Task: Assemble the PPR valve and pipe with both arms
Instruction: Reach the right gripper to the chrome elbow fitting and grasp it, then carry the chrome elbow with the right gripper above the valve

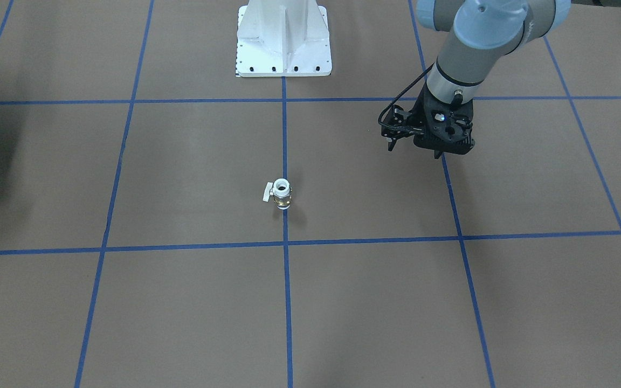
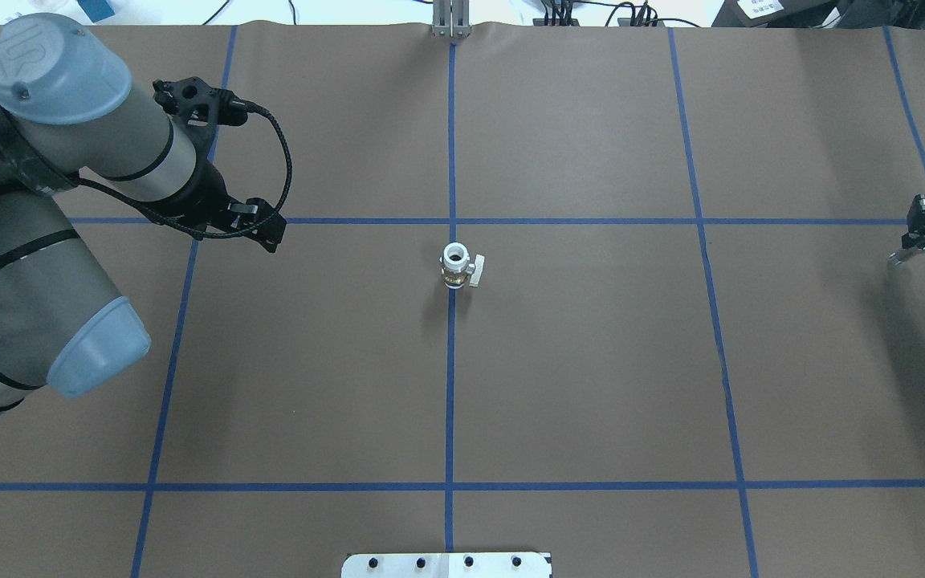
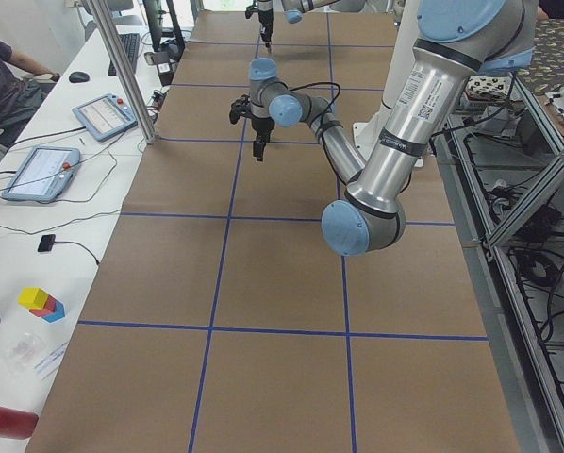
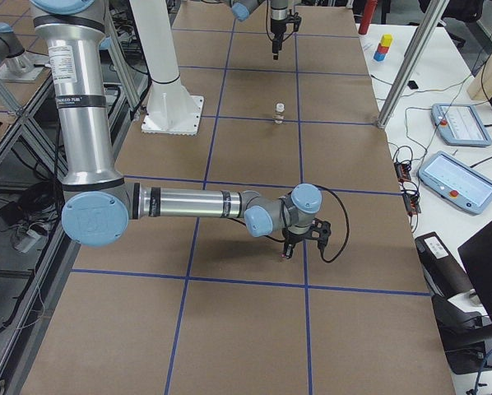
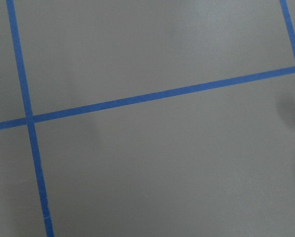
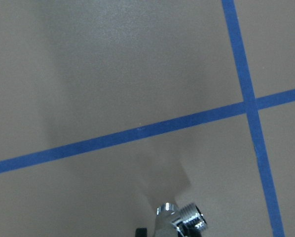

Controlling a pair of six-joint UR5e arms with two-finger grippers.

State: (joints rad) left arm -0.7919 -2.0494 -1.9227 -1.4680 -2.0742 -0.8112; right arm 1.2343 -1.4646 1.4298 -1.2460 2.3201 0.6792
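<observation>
The PPR valve (image 1: 280, 193) stands upright on the centre blue line, white collar up and its pale lever out to one side; it also shows in the overhead view (image 2: 458, 266) and, small, in the exterior right view (image 4: 280, 111). My left gripper (image 2: 273, 243) hovers far to the valve's left, fingers wide open and empty; the front view shows it too (image 1: 441, 155). My right gripper (image 2: 912, 243) is at the table's far right edge, shut on the silvery pipe (image 2: 898, 258). The pipe's threaded end shows in the right wrist view (image 6: 183, 220).
The white bolted pedestal (image 1: 283, 40) stands at the robot's side of the table. Blue tape lines grid the brown table (image 2: 591, 361). Operator tablets and cables lie on a side bench (image 4: 452, 177) past the far edge.
</observation>
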